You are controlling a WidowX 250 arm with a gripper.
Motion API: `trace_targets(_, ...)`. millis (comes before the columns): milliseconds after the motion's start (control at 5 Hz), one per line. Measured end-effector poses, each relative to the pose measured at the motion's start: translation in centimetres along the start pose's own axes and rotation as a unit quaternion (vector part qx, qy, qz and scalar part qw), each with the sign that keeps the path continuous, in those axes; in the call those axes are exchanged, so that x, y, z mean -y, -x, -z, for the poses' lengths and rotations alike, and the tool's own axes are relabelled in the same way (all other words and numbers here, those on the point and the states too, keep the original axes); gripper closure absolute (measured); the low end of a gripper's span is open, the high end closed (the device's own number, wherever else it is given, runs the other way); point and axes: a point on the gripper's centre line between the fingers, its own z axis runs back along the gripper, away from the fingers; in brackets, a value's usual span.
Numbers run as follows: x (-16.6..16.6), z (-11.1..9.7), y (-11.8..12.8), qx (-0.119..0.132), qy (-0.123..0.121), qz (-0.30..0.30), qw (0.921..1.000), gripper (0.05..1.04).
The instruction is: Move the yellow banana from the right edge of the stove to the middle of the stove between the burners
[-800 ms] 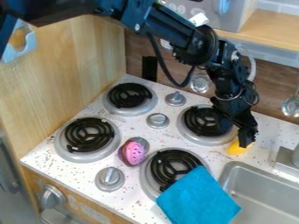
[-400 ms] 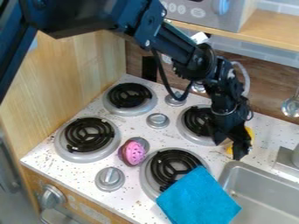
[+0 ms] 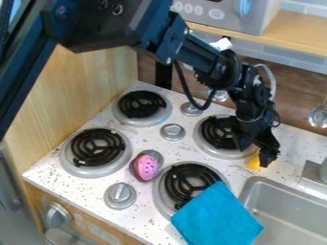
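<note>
Hanging low over the back part of the table (image 3: 92, 191), between the right rear burner (image 3: 223, 139) and the sink (image 3: 287, 203), the pincer (image 3: 268, 157) is right at a yellow thing (image 3: 256, 163). This thing sits just under and beside its lower end, on the side toward the blue cloth, partly hidden by it. Whether the pincer is wide, narrow or closed on the yellow thing, I cannot tell; the two look close enough to touch, but the black parts cover the place where they would meet.

As for how far the work has come, the yellow thing appears to be down at table level, near the sink's back corner, and nothing shows it raised. I would judge that the pincer is at the thing, while a secure hold and any lift remain unconfirmed.

The blue cloth (image 3: 217, 215) is nearer the camera than the pincer, spread over part of the front burner (image 3: 185, 174) and reaching toward the sink's edge. Farther off to the pincer's left in the view, a pink and dark purple thing (image 3: 146, 167) lies between that burner and the left one (image 3: 96, 152). Both are well apart from the pincer, so neither is being handled. A metal ladle (image 3: 319, 116) hangs on the wall to its right.
</note>
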Motion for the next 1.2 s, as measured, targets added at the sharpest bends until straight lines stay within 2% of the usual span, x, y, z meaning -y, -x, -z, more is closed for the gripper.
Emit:
trace_targets(200,-0.3,0.9,-0.5,0.002,-0.004,-0.009,0.9999,0.083)
trace_targets(400,-0.8,1.7,-1.0,-0.012,-0.010,-0.013,0.9998,0.083)
trace_targets(600,-0.9,2.6,-1.4,-0.015,-0.008,-0.020,0.9997,0.083)
trace_targets(1000,-1.2,3.8,-2.4,-0.006,-0.021,-0.033,0.9992,0.083)
trace_targets(1200,-0.7,4.3,-2.8,-0.006,-0.024,-0.032,0.9992,0.136)
